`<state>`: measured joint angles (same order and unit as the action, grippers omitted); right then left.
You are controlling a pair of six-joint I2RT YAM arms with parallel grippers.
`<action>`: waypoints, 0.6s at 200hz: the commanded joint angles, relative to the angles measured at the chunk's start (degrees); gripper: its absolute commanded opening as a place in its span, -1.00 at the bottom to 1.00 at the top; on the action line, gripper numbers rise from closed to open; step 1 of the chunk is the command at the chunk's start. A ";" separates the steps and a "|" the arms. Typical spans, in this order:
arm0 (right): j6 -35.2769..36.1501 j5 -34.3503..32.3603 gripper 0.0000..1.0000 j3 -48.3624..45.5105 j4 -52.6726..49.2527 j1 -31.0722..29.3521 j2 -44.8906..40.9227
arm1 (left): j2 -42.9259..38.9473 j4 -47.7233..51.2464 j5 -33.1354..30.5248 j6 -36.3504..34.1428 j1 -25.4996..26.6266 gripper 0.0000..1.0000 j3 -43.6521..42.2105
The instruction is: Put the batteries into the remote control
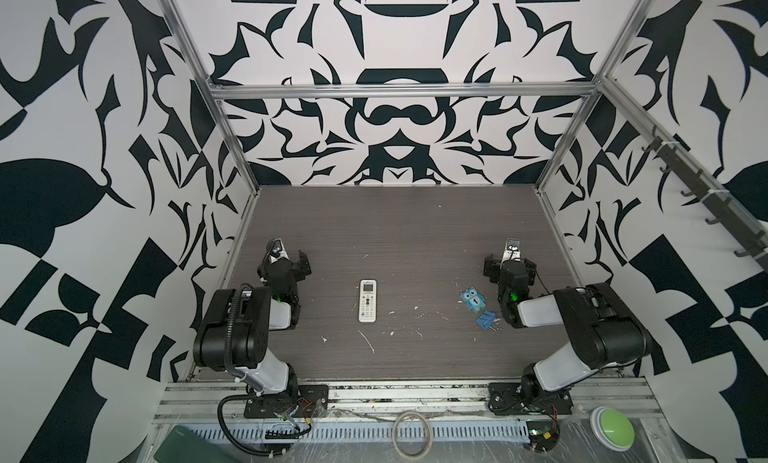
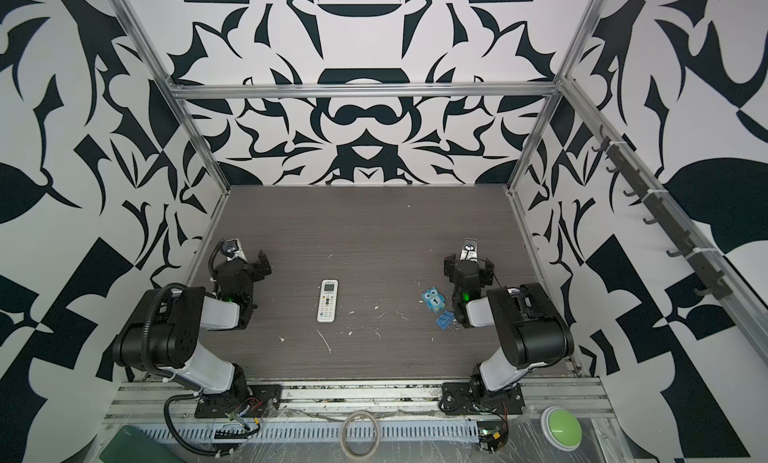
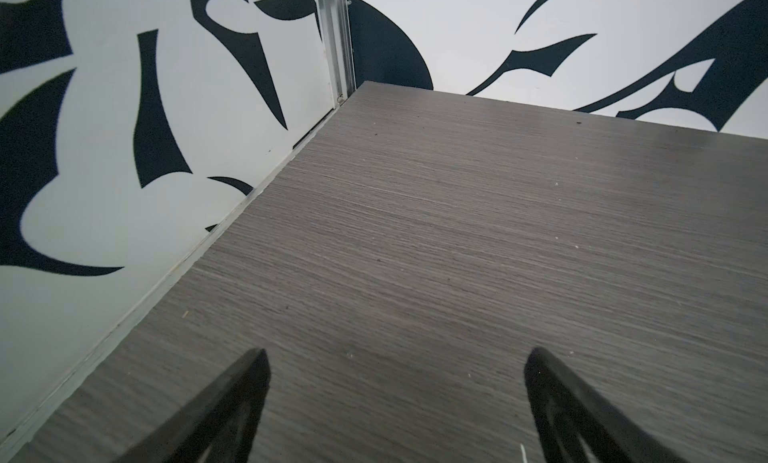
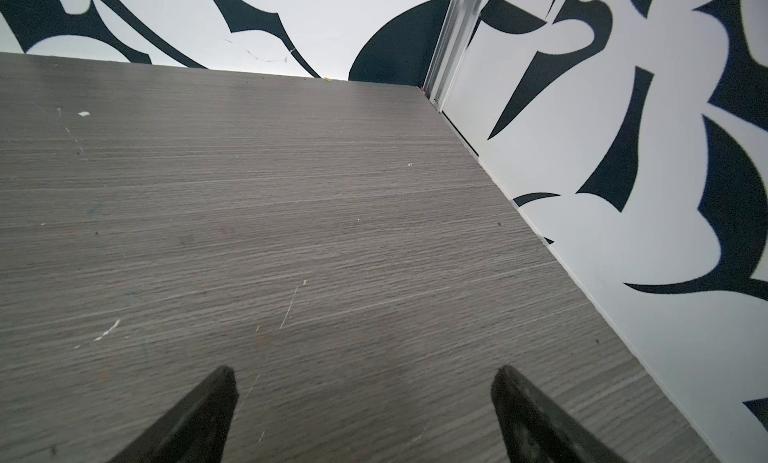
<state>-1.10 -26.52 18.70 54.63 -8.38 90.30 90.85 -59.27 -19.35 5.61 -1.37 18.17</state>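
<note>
Slim white rectangular remote control (image 1: 367, 301) lies button-side up on the dark grey wood-grain table (image 1: 395, 232), between the two arms and somewhat nearer the left one, touched by neither. Left end effector (image 3: 392, 357) and right end effector (image 4: 365, 373) both hang spread wide over bare table, holding nothing. A small blue owl figure (image 1: 473, 301) stands near the right arm.
</note>
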 commanded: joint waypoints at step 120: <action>-0.55 0.26 1.00 0.46 1.25 -0.14 -0.65 | -0.85 -1.32 7.04 -0.21 -0.83 0.98 -0.11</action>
<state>-1.10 -26.41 18.70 54.63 -8.38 90.30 90.80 -61.06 -15.57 6.33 -1.93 16.95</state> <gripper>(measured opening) 0.999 0.993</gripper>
